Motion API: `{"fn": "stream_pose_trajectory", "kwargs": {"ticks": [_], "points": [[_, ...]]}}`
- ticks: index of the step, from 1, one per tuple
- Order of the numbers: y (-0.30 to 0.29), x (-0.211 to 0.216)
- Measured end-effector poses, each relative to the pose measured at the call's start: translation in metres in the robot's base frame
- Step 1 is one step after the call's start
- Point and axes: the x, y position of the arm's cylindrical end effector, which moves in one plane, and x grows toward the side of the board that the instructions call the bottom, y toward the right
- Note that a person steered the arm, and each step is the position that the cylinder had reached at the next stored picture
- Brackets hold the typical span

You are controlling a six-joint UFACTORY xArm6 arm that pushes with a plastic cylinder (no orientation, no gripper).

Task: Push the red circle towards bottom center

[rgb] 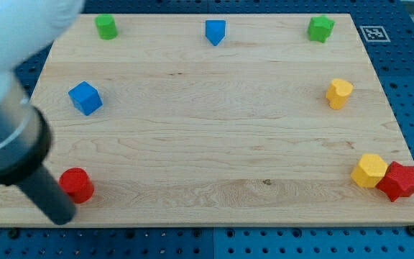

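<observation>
The red circle [76, 184] is a short red cylinder near the bottom left corner of the wooden board [214, 115]. My dark rod comes in from the view's upper left, large and blurred. My tip [59, 216] rests on the board just left of and below the red circle, touching or almost touching it.
A blue cube [85, 98] lies at the left. A green cylinder [106, 26], a blue pentagon-like block [215, 32] and a green star-like block [320, 29] line the top edge. A yellow block [339, 93] is at the right. A yellow hexagon [369, 170] and red star [399, 180] touch at the bottom right.
</observation>
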Motion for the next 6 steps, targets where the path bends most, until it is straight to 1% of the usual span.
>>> {"fn": "stream_pose_trajectory", "kwargs": {"ticks": [1, 2, 3, 4, 5, 6], "points": [[-0.007, -0.043], [0.043, -0.083], [0.042, -0.083], [0.011, -0.053], [0.047, -0.058], [0.133, -0.105]]}}
